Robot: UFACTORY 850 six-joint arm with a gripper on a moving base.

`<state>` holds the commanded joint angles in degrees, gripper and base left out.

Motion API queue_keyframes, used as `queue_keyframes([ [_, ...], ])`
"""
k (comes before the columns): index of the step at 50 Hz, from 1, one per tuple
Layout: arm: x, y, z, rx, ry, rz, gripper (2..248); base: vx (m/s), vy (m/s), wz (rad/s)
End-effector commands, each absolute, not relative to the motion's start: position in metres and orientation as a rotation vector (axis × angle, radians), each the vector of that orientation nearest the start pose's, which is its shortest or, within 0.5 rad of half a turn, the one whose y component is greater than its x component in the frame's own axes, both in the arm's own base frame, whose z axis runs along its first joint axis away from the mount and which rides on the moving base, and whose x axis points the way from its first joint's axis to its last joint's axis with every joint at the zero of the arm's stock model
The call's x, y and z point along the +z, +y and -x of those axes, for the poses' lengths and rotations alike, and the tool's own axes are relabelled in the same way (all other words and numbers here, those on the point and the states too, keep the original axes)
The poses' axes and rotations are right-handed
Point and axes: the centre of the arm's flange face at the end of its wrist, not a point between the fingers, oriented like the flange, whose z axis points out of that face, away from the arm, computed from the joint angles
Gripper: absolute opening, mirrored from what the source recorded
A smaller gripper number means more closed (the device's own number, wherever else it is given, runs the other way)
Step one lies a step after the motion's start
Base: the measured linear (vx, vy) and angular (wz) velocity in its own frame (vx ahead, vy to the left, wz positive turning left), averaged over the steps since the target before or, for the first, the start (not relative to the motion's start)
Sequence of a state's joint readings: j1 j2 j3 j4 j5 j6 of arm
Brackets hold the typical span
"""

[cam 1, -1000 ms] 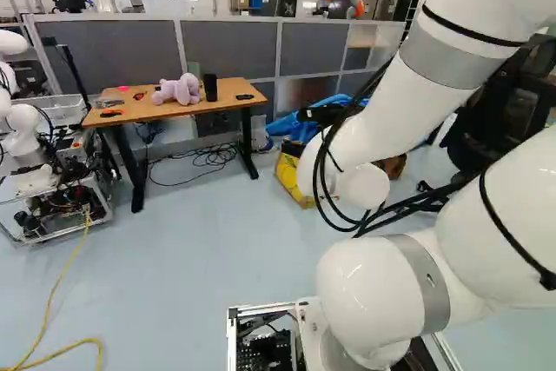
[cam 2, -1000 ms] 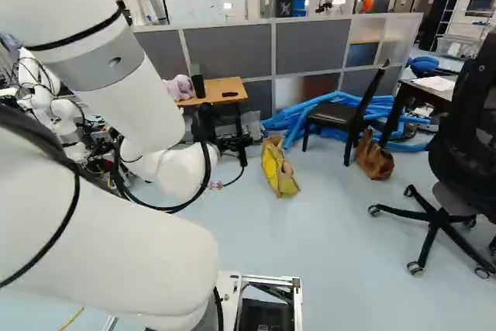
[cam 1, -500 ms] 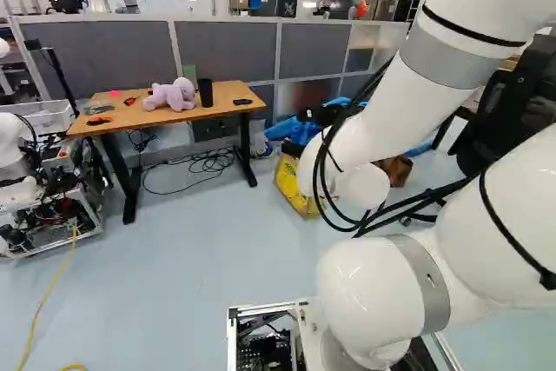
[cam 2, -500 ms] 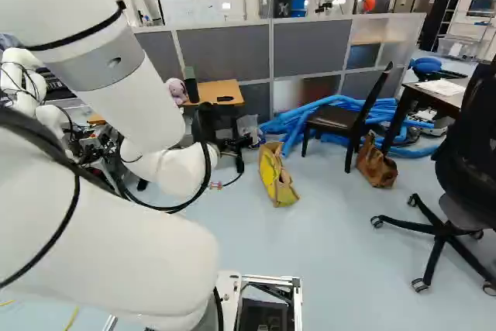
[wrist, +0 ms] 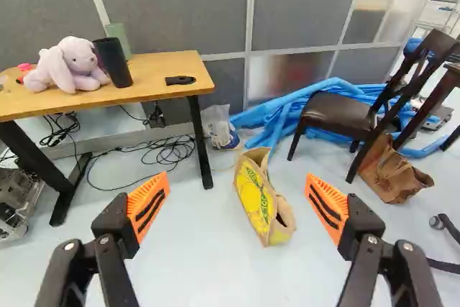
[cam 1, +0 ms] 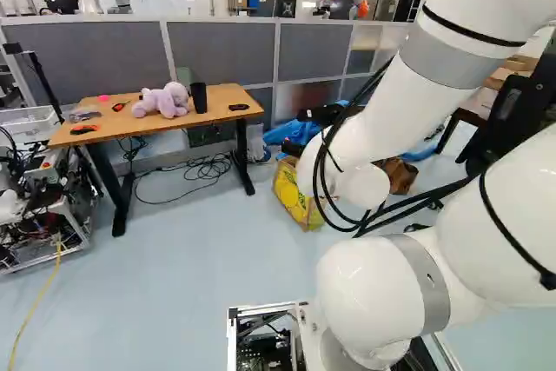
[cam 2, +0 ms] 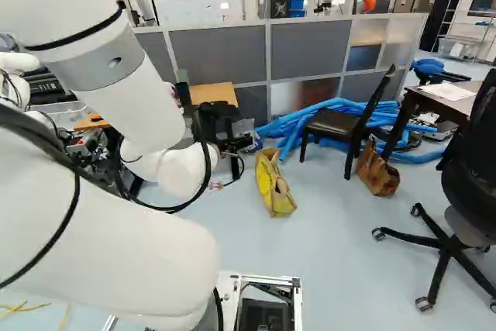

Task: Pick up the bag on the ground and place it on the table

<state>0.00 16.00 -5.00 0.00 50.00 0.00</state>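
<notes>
Yellow and tan, the bag stands on the floor well ahead of the gripper, framed between its widely parted fingers but touching neither. Beyond the gripper and to its left is the table, bearing a plush toy and a black cup.

The likeliest trouble is a poor reach: advancing too low or off line could push the bag over or crumple its seemingly soft sides, leaving little to pinch. A shallow bite on one edge might let it slip during the lift. A brown bag, farther to the gripper's right, could be taken by mistake. Later, a low carry leftwards could clip the table's edge, and a careless set-down could knock over the cup.

The wrist view shows the bag's full outline and the gripper's gap; in the left base view the arm covers part of the bag. The right base view shows the office chair right of the gripper only in part, and the arm hides the plush toy there.
</notes>
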Motion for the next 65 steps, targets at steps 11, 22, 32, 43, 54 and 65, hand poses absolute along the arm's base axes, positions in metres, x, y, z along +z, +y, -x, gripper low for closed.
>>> queue_keyframes([
  [11,0.3656,0.0,-0.2703,-1.824,0.0,2.558,247,0.158,-0.043,-0.006],
  [22,0.3656,0.0,-0.2703,-1.824,0.0,2.558,247,0.151,-0.025,-0.022],
  [32,0.3656,0.0,-0.2703,-1.824,0.0,2.558,247,0.142,-0.004,-0.018],
  [43,0.3656,0.0,-0.2703,-1.824,0.0,2.558,247,0.141,-0.002,-0.016],
  [54,0.3656,0.0,-0.2703,-1.824,0.0,2.558,247,0.14,-0.001,-0.018],
  [65,0.3656,0.0,-0.2703,-1.824,0.0,2.558,247,0.139,-0.002,-0.018],
])
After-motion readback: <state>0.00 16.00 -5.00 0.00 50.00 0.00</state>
